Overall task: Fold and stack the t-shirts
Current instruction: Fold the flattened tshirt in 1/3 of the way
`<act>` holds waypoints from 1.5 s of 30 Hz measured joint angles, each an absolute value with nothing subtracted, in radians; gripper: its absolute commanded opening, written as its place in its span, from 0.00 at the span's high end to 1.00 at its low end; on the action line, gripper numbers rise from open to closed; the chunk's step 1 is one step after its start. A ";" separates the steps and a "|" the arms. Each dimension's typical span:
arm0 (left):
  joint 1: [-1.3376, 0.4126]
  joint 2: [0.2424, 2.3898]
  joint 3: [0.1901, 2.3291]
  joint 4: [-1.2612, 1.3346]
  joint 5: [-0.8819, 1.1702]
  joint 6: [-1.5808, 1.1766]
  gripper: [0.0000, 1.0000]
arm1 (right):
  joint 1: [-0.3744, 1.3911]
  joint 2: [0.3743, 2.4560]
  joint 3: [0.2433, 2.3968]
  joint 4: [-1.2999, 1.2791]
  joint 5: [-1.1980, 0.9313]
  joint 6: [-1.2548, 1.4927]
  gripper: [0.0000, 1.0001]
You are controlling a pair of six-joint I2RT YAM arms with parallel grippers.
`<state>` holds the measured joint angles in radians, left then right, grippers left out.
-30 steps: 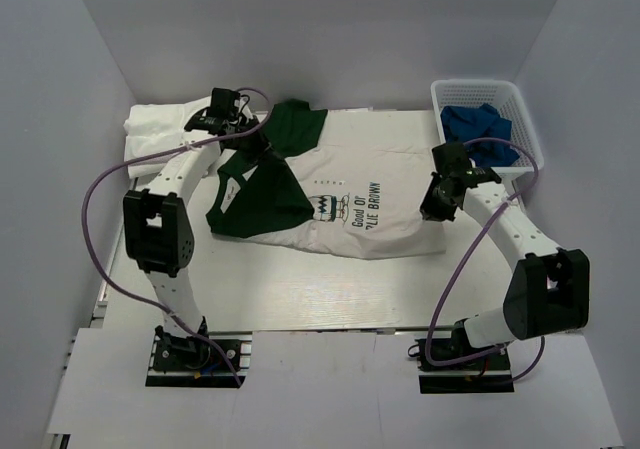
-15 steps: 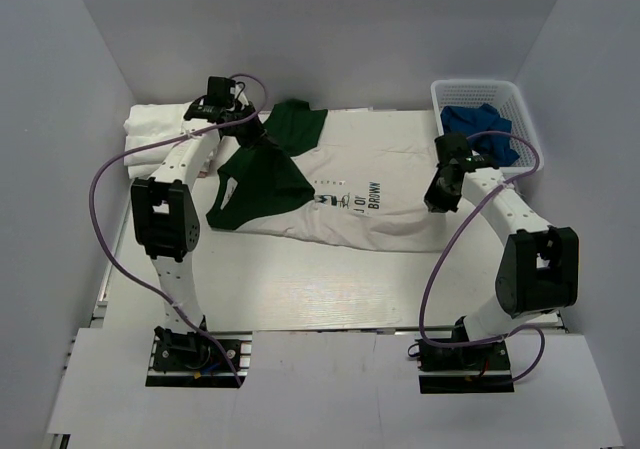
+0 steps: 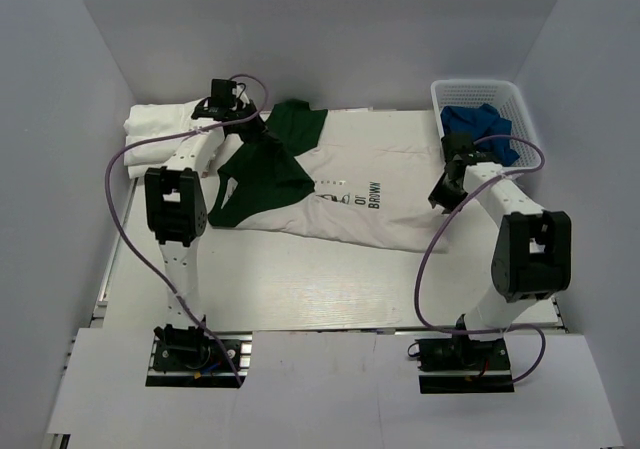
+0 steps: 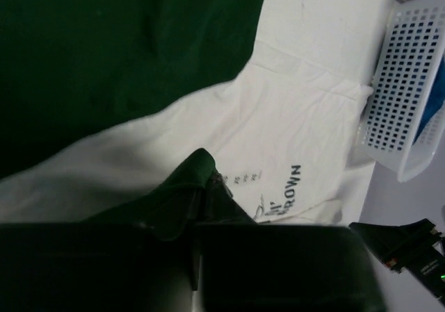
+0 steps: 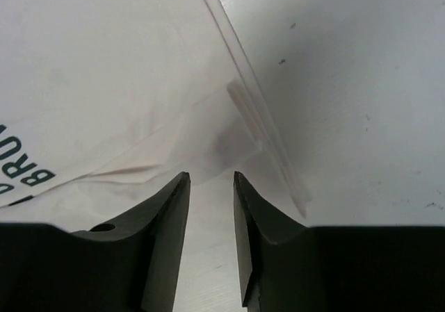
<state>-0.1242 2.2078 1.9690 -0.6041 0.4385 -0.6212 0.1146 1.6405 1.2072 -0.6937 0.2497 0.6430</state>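
Table [image 3: 300, 289] white under everything. Across middle, printed t-shirt [image 3: 370, 204] spread out, green part bunched toward far left. Far-left corner: folded white t-shirts [image 3: 160, 129] stacked. Far right: basket [image 3: 520, 104], blue cloth [image 3: 475, 124] inside. My left gripper [image 3: 262, 137] clamped on shirt's green fabric, raised in peak. My right gripper [image 5: 211, 176] jaws apart, empty, over shirt's right hem.

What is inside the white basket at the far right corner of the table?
A crumpled blue cloth lies in the white basket. It hides most of the basket floor, so anything under it cannot be seen.
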 measured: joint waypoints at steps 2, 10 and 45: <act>-0.120 2.261 2.015 -0.586 0.447 -0.618 0.01 | 0.112 1.677 1.229 -0.692 0.249 0.641 0.38; -0.104 2.341 2.103 -0.605 0.491 -0.582 0.00 | 0.127 1.592 1.201 -0.638 0.186 0.579 0.10; -0.122 1.132 0.616 -0.810 0.191 -0.758 0.00 | 0.245 1.095 0.550 -0.557 -0.069 0.513 0.10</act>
<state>-0.1219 1.1316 0.6155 -0.8101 0.1909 -0.7582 0.2455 1.0950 0.5499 -0.5568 -0.0689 0.5129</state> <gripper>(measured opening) 0.994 0.904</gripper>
